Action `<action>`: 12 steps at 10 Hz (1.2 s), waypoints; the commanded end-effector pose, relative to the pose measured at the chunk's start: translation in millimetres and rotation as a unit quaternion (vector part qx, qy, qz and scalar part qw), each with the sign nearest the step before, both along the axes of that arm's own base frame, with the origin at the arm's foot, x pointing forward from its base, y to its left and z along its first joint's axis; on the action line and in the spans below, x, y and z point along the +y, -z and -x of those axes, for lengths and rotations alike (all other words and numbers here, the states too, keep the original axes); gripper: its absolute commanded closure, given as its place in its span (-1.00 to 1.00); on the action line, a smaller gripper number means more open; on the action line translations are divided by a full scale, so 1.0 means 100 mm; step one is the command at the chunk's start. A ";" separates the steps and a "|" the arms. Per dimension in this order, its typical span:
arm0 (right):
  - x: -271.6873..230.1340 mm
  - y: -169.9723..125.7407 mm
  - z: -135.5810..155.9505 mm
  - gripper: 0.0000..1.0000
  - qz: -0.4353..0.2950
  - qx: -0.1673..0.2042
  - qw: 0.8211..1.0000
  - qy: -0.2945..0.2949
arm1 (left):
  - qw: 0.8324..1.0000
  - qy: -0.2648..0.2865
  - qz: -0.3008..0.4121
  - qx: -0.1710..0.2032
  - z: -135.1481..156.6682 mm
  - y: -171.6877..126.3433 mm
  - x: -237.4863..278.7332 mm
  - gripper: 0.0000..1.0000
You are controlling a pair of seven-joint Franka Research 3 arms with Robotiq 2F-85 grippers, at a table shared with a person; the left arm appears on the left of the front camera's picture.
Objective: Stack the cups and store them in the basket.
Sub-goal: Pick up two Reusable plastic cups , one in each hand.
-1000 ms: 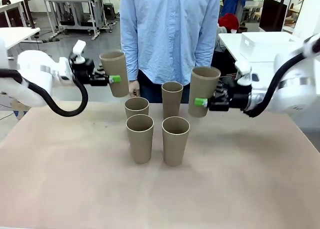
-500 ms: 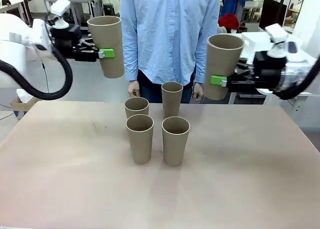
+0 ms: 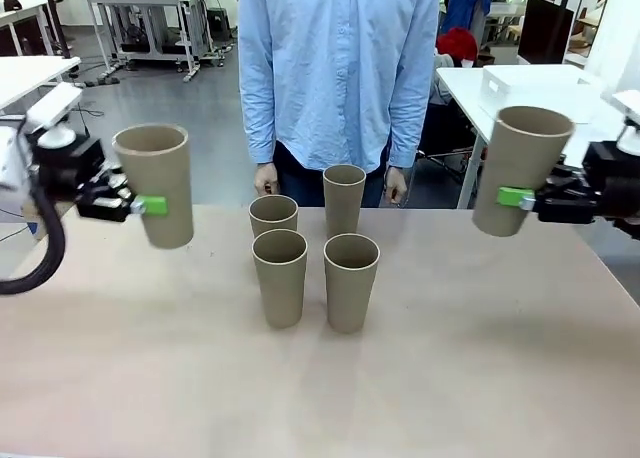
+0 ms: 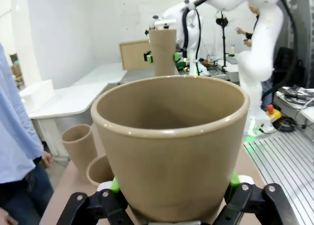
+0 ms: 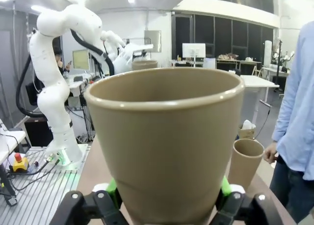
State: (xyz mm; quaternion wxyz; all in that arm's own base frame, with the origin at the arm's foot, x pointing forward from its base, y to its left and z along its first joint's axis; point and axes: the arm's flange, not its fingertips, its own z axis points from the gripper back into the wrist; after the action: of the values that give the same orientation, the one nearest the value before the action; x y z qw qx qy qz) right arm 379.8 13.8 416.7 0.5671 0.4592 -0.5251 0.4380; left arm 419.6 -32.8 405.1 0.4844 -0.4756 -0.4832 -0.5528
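Nothing looks stacked yet, I'd say: the left gripper (image 3: 150,206) is clamped on one cup (image 3: 158,183) held upright in the air, the right gripper (image 3: 515,197) on a second cup (image 3: 518,168), and between them, lower down, four cups (image 3: 351,278) stand separate on the table (image 3: 320,388), the basket step untouched.

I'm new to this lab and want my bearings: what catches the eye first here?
The left gripper holds the left cup in the air at the left, the right gripper the right cup at the far right. Between them four cups stand clustered upright on the table, before a person in a light-blue shirt.
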 end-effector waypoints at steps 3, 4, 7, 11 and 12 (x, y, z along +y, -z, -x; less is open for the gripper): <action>-0.17 0.45 0.58 -0.67 -0.046 -0.003 0.999 -0.002 | 0.996 -0.013 0.073 -0.040 0.63 0.12 0.50 -0.71; -0.11 0.53 0.62 -0.67 -0.036 0.001 0.999 -0.007 | 0.996 -0.015 0.078 -0.045 0.71 0.11 0.56 -0.71; 0.14 0.67 0.71 -0.67 -0.021 -0.001 1.000 -0.015 | 0.997 -0.010 0.064 -0.037 0.78 0.01 0.55 -0.71; 0.22 0.67 0.82 -0.67 -0.006 -0.006 1.000 -0.002 | 0.999 -0.014 0.043 -0.016 0.72 -0.07 0.46 -0.71; 0.22 0.67 0.86 -0.67 -0.004 -0.006 1.000 0.001 | 0.999 -0.021 0.045 -0.009 0.69 -0.08 0.43 -0.71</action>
State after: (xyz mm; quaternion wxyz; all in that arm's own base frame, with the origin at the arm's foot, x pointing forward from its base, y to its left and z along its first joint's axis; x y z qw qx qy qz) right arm 382.3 4.4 349.5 0.5581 0.4760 -0.5171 0.4412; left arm 348.8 15.0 406.2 0.4595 -0.4810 -0.5225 -0.5334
